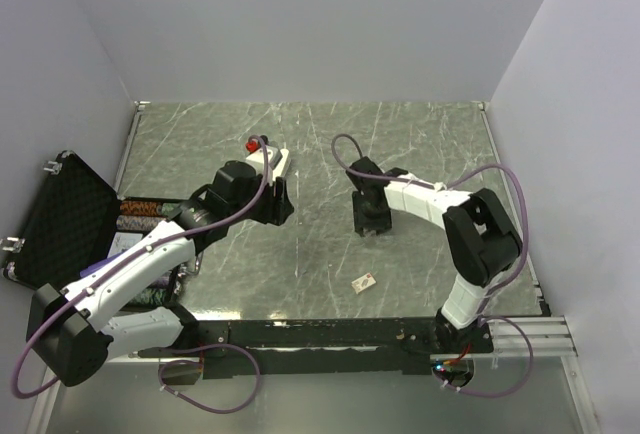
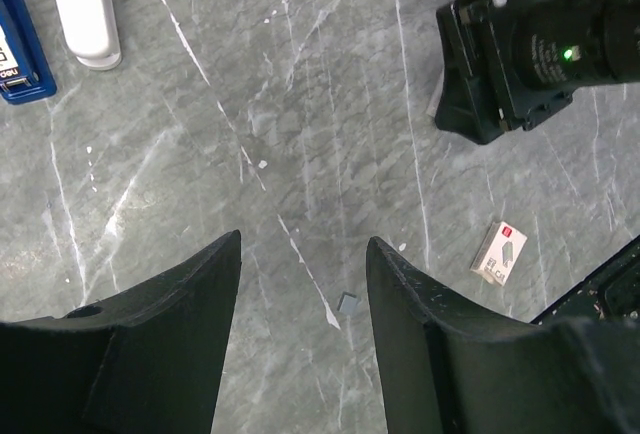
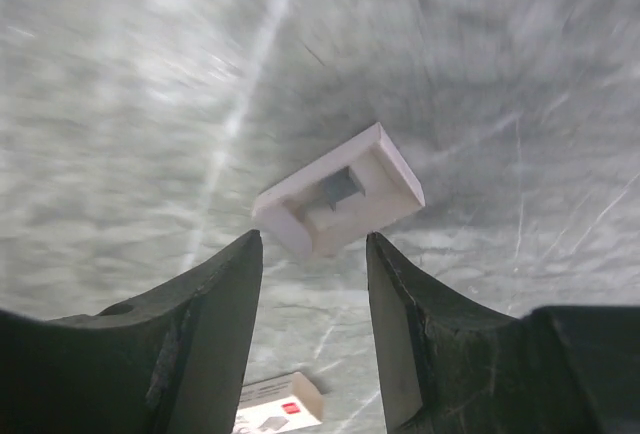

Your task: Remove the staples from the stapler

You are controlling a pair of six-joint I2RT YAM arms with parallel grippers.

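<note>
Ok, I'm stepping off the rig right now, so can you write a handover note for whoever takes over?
Left gripper: open, empty.
Right gripper: open, empty, over a small white tray.
Stapler lies on the table beside a white bar, nothing gripping it.
A small grey bit, possibly staples, lies loose by the left gripper.
Whether the stapler is emptied cannot be told: check that first.

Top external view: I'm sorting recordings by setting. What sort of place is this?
Likely a robot-manipulation test cell: plain grey walls box in a marbled tabletop, and an open foam-lined case sits at its left edge.
</note>
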